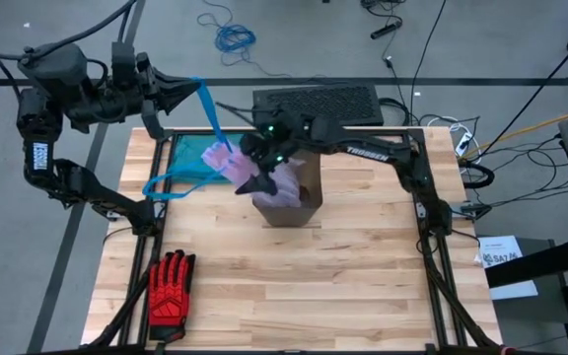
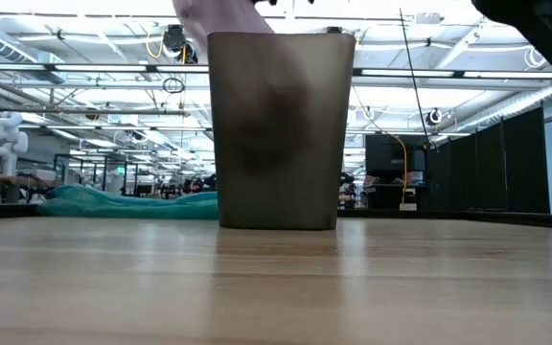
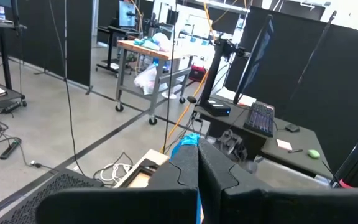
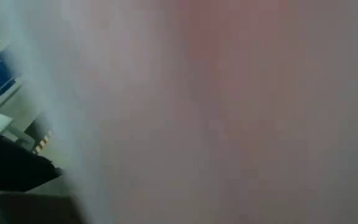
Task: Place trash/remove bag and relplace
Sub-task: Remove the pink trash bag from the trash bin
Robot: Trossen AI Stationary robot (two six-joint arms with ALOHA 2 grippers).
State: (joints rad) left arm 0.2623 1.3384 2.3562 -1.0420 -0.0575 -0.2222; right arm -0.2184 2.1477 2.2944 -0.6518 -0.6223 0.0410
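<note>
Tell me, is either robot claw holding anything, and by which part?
The left gripper pinches the teal-blue plastic bag by its strap. The right gripper, at the pale pink plastic liner, is open and does not grip it yet.

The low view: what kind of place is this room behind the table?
Probably a large robotics lab or workshop hall. Long ceiling light strips run overhead, a white robot figure stands at the left, and dark partition panels line the right.

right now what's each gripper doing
left gripper: shut on the blue bag strap, lifted behind the table's back edge.
right gripper: open, at the pink bag in the bin.
</note>
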